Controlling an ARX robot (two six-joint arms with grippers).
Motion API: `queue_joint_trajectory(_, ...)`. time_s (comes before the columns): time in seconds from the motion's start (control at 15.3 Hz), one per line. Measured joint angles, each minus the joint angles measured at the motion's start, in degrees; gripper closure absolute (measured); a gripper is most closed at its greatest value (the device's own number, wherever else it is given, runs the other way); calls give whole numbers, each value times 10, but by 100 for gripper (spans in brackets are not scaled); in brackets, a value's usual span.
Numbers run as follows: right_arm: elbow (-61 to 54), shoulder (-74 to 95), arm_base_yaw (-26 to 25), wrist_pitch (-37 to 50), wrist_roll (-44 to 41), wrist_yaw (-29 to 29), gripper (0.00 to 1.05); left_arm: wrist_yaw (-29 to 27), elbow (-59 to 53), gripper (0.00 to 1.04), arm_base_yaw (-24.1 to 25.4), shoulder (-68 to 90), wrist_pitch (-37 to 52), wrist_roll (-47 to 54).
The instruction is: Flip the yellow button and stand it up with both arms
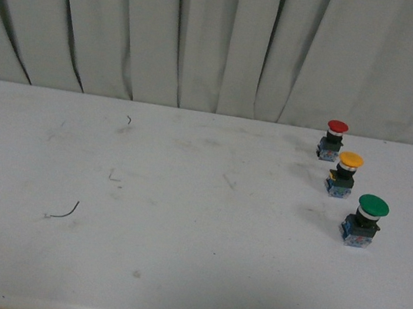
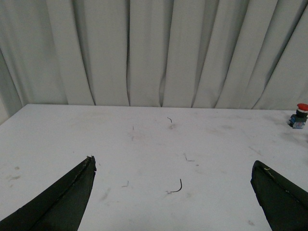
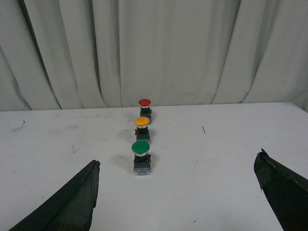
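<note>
The yellow button (image 1: 344, 173) stands upright on the white table, cap up, at the right, between a red button (image 1: 333, 139) behind it and a green button (image 1: 364, 219) in front. It also shows in the right wrist view (image 3: 142, 128), in the middle of the row. Neither arm shows in the front view. My right gripper (image 3: 178, 166) is open and empty, well short of the buttons. My left gripper (image 2: 173, 163) is open and empty over the table's left part, far from the yellow button.
The white table (image 1: 173, 274) reaches back to a grey curtain (image 1: 208, 38). A small dark wire scrap (image 1: 64, 212) lies on the left, also in the left wrist view (image 2: 176, 187). The red button shows at the edge of the left wrist view (image 2: 299, 115).
</note>
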Motion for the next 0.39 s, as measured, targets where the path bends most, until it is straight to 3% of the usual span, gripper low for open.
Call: queue_joint_trajectory(0.39, 0, 0, 0, 0, 0, 0, 6, 0, 0, 7, 0, 0, 0, 0)
